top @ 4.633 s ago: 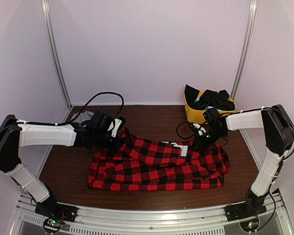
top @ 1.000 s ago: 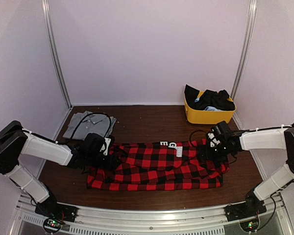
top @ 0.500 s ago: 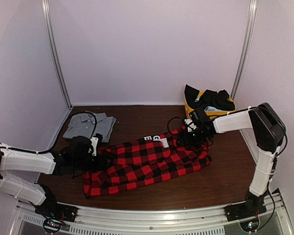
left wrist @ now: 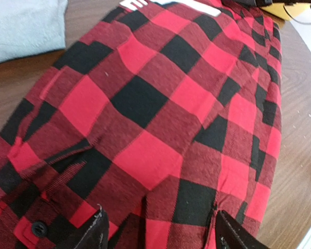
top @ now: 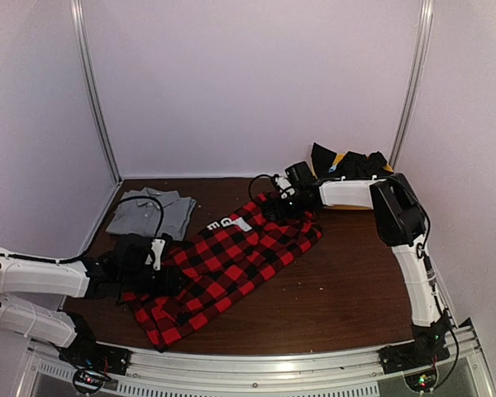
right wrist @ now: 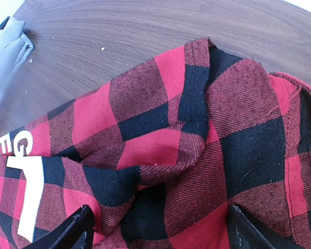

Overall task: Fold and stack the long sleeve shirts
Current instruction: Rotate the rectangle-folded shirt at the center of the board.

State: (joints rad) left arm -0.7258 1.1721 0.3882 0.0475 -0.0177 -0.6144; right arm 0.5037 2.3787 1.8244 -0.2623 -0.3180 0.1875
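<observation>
The red-and-black check flannel shirt [top: 231,260] lies folded in a long strip, slanting from front left to back right on the brown table [top: 347,281]. Its white lettering [top: 231,223] faces up. My left gripper [top: 153,269] is low over the strip's near left end, jaws wide, with flat check cloth [left wrist: 155,114] between the fingers [left wrist: 93,231]. My right gripper [top: 279,207] rests on the far right end, also wide open, with a rumpled fold [right wrist: 171,150] between its fingers [right wrist: 75,231]. The grey collared shirt [top: 149,215] lies folded at the back left.
A yellow bin [top: 337,159] heaped with dark clothes [top: 360,163] stands at the back right, behind my right forearm. The left arm's black cable [top: 153,207] loops over the grey shirt. Purple walls close in the back and sides.
Over the last second the flannel has swung from lying across the table to a diagonal. My right gripper moved back and left with its end; my left gripper drew toward the front left.
</observation>
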